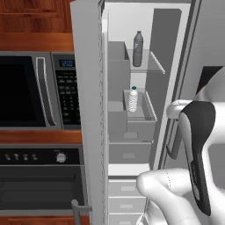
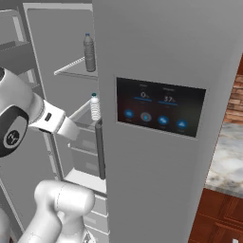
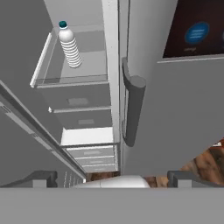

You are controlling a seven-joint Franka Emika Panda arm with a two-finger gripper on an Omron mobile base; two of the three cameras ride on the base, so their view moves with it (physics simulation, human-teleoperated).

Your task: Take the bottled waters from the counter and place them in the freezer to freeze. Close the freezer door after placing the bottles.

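While the tall plain grey freezer door [image 1: 85, 110] stands swung open, 2 small ribbed plastic bottles, one with a blue cap, sit inside the white-walled freezer [image 1: 169, 66]. The darker grey bottle [image 1: 138, 48] stands upright on the glass shelf [image 1: 151, 63]; the clear-whitish bottle [image 1: 133, 99] stands upright on the shelf below it. The two-finger gripper [image 3: 112, 178] has its fingers spread wide apart, holding nothing, in front of the dark grey handle [image 3: 132, 109] of the neighbouring door with the dark dispenser screen [image 2: 159, 107].
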